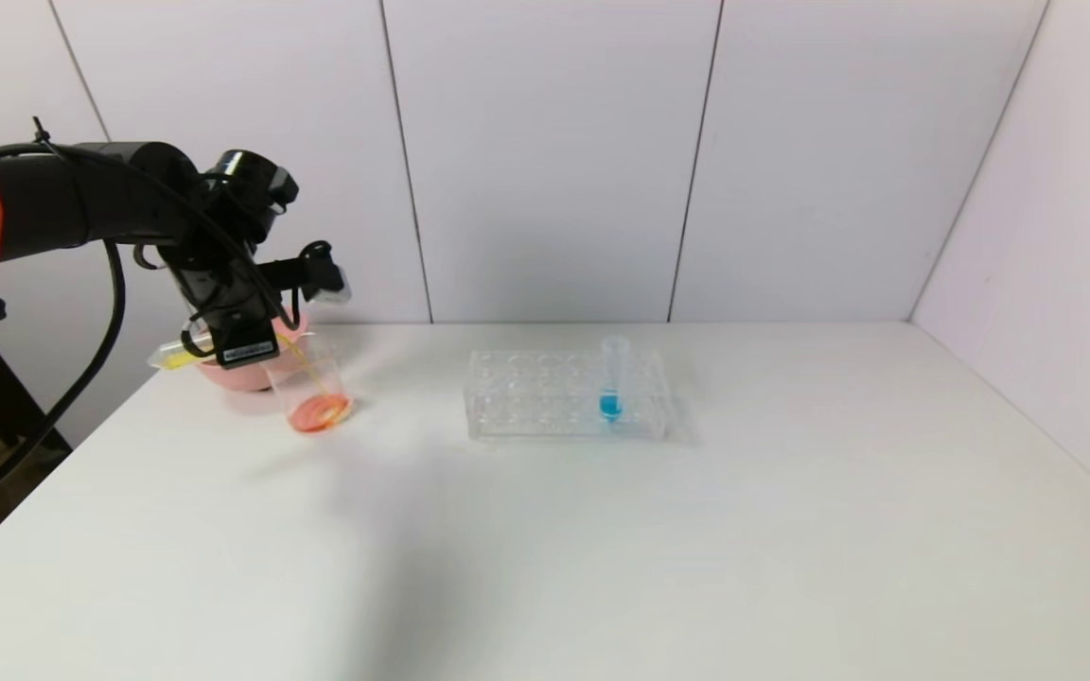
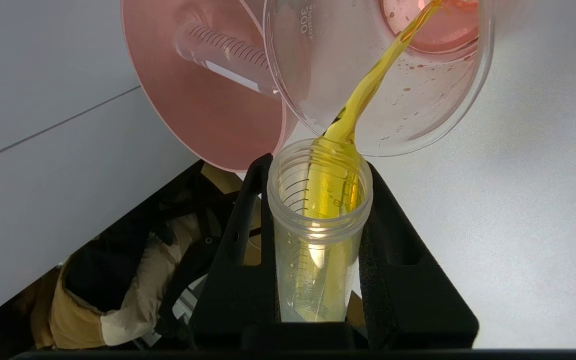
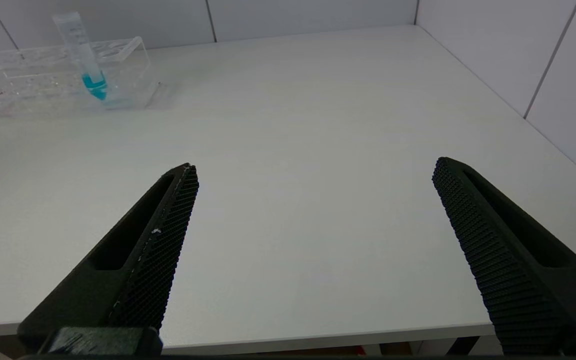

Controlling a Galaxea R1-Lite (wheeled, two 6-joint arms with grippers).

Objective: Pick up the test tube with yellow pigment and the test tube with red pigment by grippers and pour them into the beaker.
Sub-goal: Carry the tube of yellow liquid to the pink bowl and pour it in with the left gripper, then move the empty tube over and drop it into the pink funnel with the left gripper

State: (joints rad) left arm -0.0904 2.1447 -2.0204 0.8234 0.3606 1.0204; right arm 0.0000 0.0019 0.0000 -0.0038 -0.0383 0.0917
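My left gripper (image 1: 240,342) is shut on the test tube with yellow pigment (image 1: 176,357), tilted nearly level at the table's far left. In the left wrist view the gripper (image 2: 318,167) holds the tube (image 2: 318,235) with its mouth over the beaker (image 2: 418,110), and a yellow stream (image 2: 368,85) runs into it. The beaker (image 1: 310,383) holds red-orange liquid (image 1: 321,412) at its bottom. No tube with red liquid shows; an empty clear tube (image 2: 228,52) lies in the pink bowl (image 2: 203,115). My right gripper (image 3: 315,170) is open and empty above the table's front edge.
The pink bowl (image 1: 240,375) stands just behind the beaker. A clear many-holed rack (image 1: 545,397) stands mid-table with a blue-liquid tube (image 1: 612,378) upright in it; both show in the right wrist view, rack (image 3: 33,85) and tube (image 3: 85,57). White table (image 1: 602,549), walls behind and right.
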